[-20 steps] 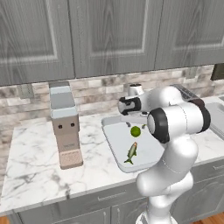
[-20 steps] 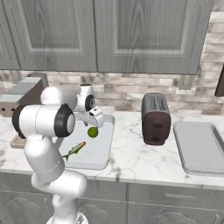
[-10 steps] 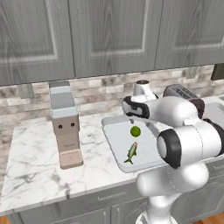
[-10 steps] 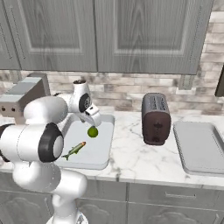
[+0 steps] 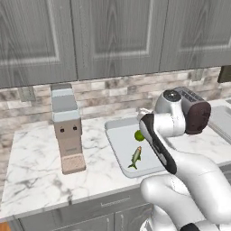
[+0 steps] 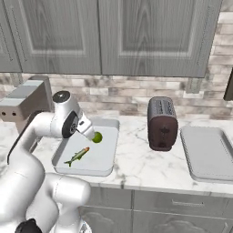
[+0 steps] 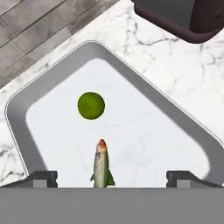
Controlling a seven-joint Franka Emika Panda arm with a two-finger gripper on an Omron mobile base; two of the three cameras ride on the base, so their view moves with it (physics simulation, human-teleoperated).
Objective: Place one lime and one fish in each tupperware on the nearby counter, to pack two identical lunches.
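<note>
In the hand view the small round smooth green lime (image 7: 91, 105) sits left of centre and the slim pale fish with an orange head (image 7: 101, 164) lies just below it at bottom centre, apart from it, both on the floor of the shallow light-grey rectangular tupperware tray (image 7: 144, 94). The two-finger gripper (image 7: 109, 178) hangs above with its jaws spread wide and nothing between them. Both pieces look light: the lime hard and apt to roll, best pinched across its middle; the fish narrow and probably slick, best taken across its mid-body.

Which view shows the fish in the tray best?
The hand view: the fish lies large, though its tail end is hidden by the gripper. In the right base view it is small but clear; in the left base view it lies small beside the arm.
</note>
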